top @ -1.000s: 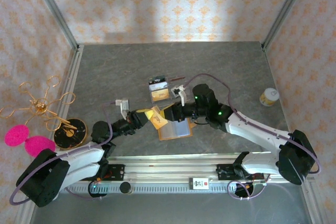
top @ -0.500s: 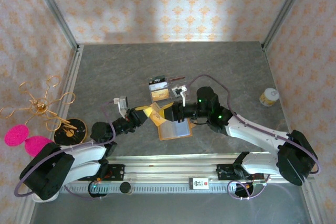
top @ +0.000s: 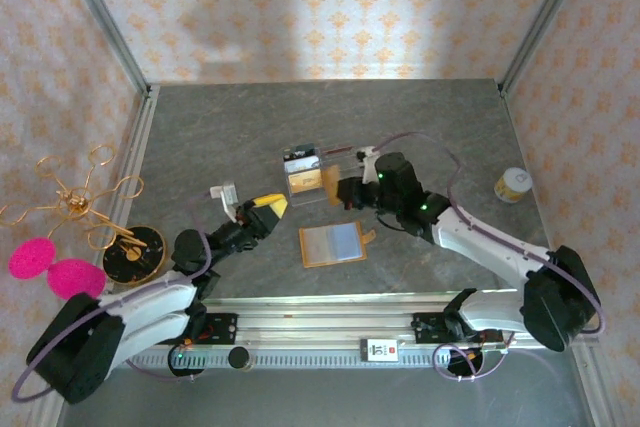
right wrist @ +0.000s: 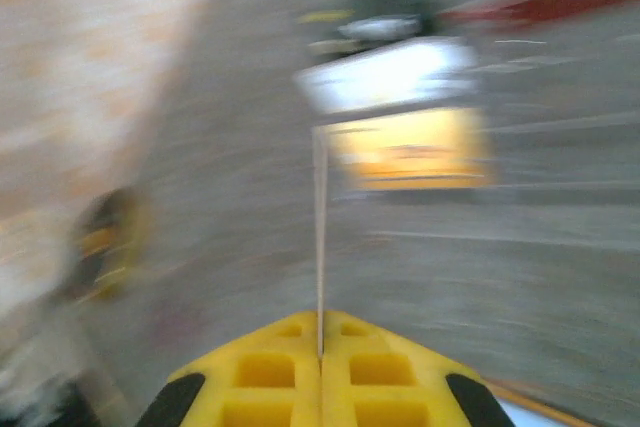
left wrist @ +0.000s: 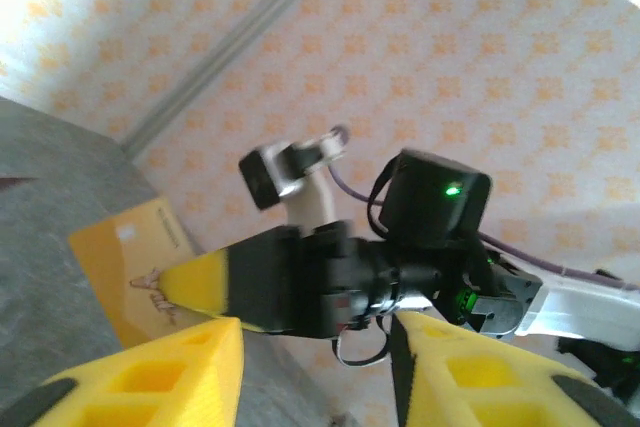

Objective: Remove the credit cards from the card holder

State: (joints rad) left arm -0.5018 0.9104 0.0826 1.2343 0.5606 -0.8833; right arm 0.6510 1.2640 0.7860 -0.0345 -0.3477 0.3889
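Note:
The card holder (top: 335, 244) lies open and flat on the table, tan with grey-blue sleeves facing up. My right gripper (top: 342, 192) hovers beyond it, shut on a gold-yellow credit card (left wrist: 130, 257). In the right wrist view that card (right wrist: 320, 237) shows edge-on between the pressed-together fingers (right wrist: 270, 377), and the view is blurred. My left gripper (top: 268, 205) is left of the holder, its yellow fingers (left wrist: 170, 372) apart with nothing between them. In the left wrist view it faces the right gripper (left wrist: 195, 285).
A clear stand (top: 305, 175) with cards in it is just beyond the right gripper. A gold wire rack (top: 85, 202), pink puffs (top: 45, 267) and a black disc (top: 133, 252) sit at the left. A small jar (top: 512, 185) stands far right.
The left gripper opened, let go of the yellow card and drew back left. The right gripper shut on that card and carried it toward the stand. The holder now lies uncovered.

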